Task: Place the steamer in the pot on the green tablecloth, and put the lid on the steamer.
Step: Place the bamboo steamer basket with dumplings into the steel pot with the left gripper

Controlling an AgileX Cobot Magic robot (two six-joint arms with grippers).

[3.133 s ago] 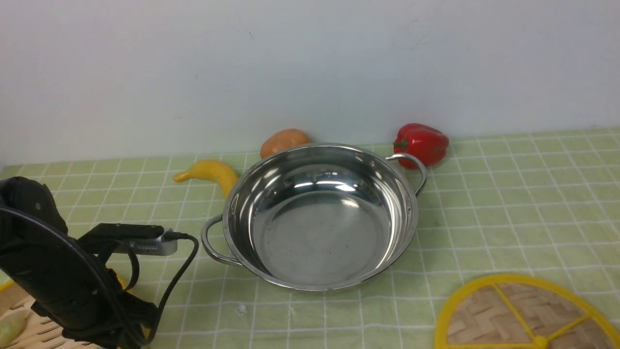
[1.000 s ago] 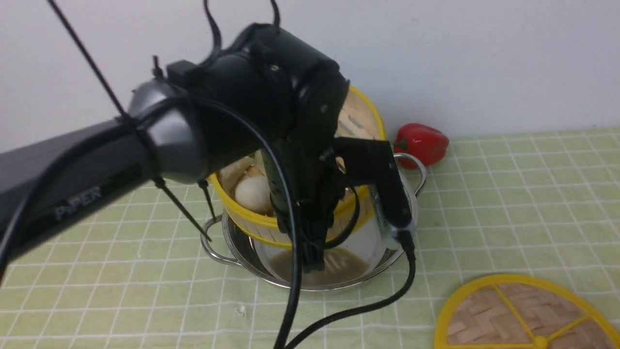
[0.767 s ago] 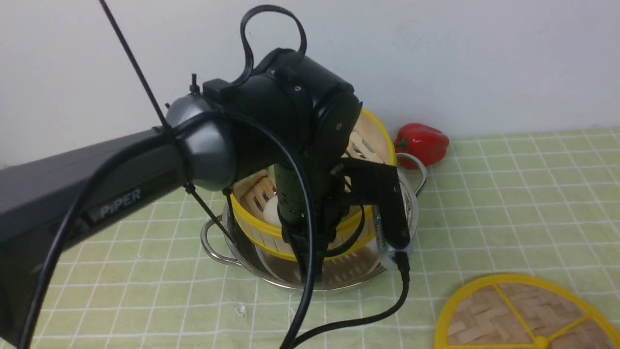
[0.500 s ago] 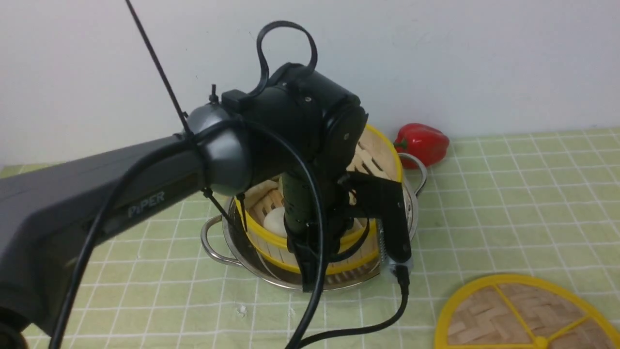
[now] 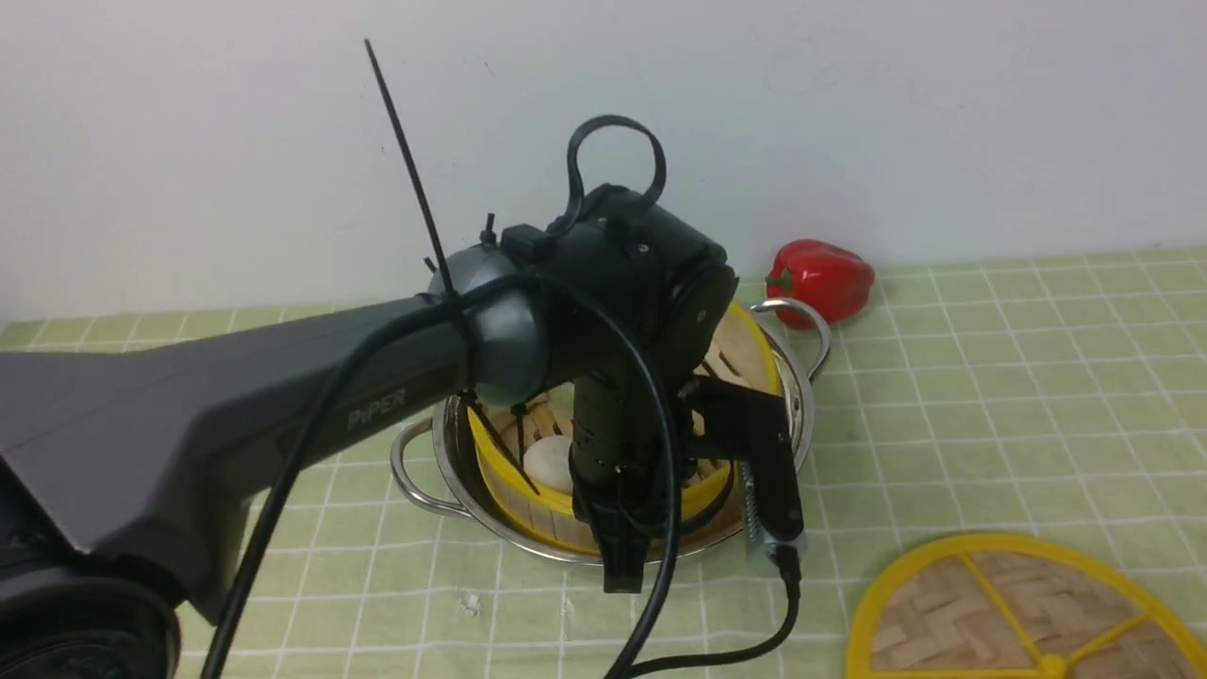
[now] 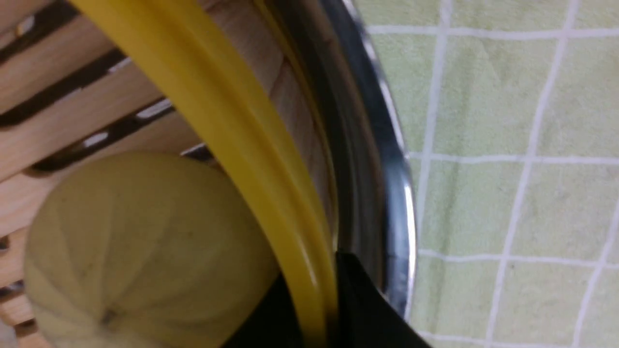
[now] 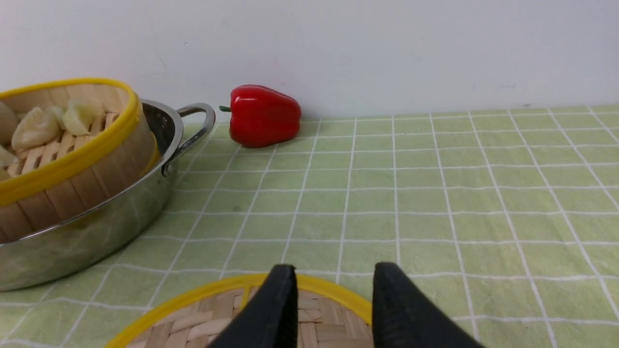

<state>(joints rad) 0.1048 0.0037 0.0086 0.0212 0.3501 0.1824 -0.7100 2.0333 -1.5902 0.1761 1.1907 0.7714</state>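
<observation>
As left gripper (image 6: 316, 309) grips it, steamer (image 7: 72, 188) occupies pot (image 7: 96, 232).

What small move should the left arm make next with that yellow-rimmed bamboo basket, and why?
Probably open the left tool and let go: it pinches the round bamboo steamer by its yellow rim, and the steamer already sits inside the wide shiny steel pot. The flat woven bamboo lid lies apart, not yet on.

surface: green tablecloth (image 5: 990, 377), white grid | centre: steel pot (image 7: 87, 232) standing on it | near right: lid (image 5: 1000, 613) lying flat | back, by wall: red pepper (image 5: 822, 278) just beside pot handle
</observation>
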